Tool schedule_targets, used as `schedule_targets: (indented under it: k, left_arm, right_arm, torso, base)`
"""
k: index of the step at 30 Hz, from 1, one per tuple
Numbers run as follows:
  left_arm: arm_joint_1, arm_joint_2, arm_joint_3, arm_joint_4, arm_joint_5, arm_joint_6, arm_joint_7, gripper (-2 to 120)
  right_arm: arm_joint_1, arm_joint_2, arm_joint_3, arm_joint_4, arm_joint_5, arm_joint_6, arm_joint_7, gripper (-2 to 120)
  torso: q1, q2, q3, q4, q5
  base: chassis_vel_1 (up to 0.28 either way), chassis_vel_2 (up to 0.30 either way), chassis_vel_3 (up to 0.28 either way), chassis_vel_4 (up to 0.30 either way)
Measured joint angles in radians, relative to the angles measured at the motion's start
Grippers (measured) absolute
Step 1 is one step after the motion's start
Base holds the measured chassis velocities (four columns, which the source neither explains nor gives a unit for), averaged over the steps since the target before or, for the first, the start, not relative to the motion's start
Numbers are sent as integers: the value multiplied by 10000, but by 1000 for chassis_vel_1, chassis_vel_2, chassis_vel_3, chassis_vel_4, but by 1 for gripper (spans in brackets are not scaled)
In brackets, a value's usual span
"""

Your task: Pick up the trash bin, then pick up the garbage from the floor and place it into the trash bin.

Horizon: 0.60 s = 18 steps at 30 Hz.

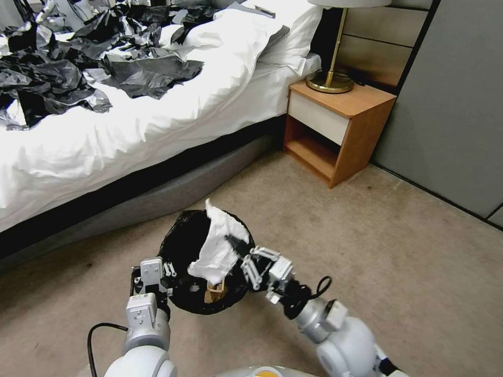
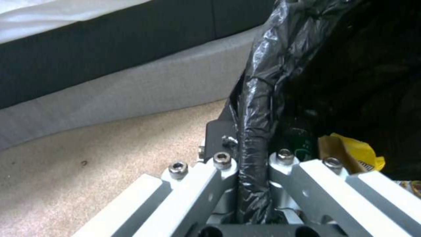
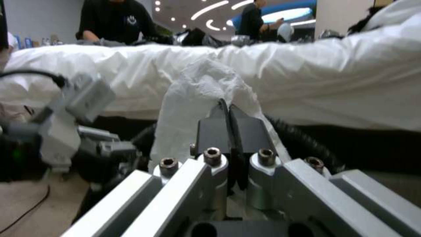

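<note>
- Head view: the small round trash bin lined with a crinkly black plastic bag (image 1: 183, 246) is held above the beige carpeted floor (image 1: 408, 251), just in front of the robot and near the grey base of the bed with white sheets (image 1: 157, 120). The left hand (image 1: 166, 273) is clamped on the bin's near-left rim. The right hand (image 1: 242, 250) reaches in from the right and pinches a crumpled white tissue (image 1: 219, 247) that hangs over the bin's mouth. A piece of brown paper bag (image 1: 214, 292) shows inside, at the near edge. Loose black plastic bags (image 1: 78, 63) lie scattered on the bed; a wooden nightstand (image 1: 340, 131) with a brass-based lamp (image 1: 331, 78) stands by the wall to the right.
- Left wrist view: the left hand's fingers (image 2: 221, 164) are closed on the bag-wrapped rim of the bin (image 2: 256, 131). Inside the dark liner lie a yellow snack wrapper (image 2: 361, 153), touching the brown paper (image 2: 335, 153), and a green-labelled item (image 2: 300, 146) too dim to identify.
- Right wrist view: the right hand's dark fingertips (image 3: 212, 130) are pressed together on the white tissue (image 3: 193, 108), which stands up between them in front of the white bed. The left hand (image 3: 105, 149) shows farther off beside it.
</note>
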Motion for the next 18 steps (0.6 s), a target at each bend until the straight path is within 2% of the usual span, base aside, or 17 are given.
schedule_targets:
  k: [10, 13, 15, 17, 18]
  left_arm:
    - [38, -11, 17, -48, 11, -25, 3, 0]
    - [32, -15, 18, -48, 13, -27, 3, 0]
    - [21, -17, 24, -48, 14, -27, 5, 0]
    - [17, -17, 26, -48, 15, -27, 5, 0]
    - [2, -18, 28, -48, 17, -27, 6, 0]
  right_arm:
    - [383, 141, -186, -1178, -66, -195, 225, 0]
    - [426, 156, -234, -1326, -174, -335, 348, 4]
    - [453, 160, -329, -1401, -244, -386, 453, 15]
    - [459, 159, -359, -1420, -263, -396, 480, 19]
    - [470, 147, -416, -1439, -297, -410, 517, 27]
  torso:
    - [0, 0, 0, 1, 0]
    - [0, 0, 0, 0, -1]
    - [0, 0, 0, 0, 0]
    - [0, 0, 0, 0, 0]
    - [0, 0, 0, 0, 0]
  base:
    - [0, 0, 0, 0]
    - [0, 0, 0, 0]
    - [0, 0, 0, 0]
    - [0, 0, 0, 0]
    - [0, 0, 0, 0]
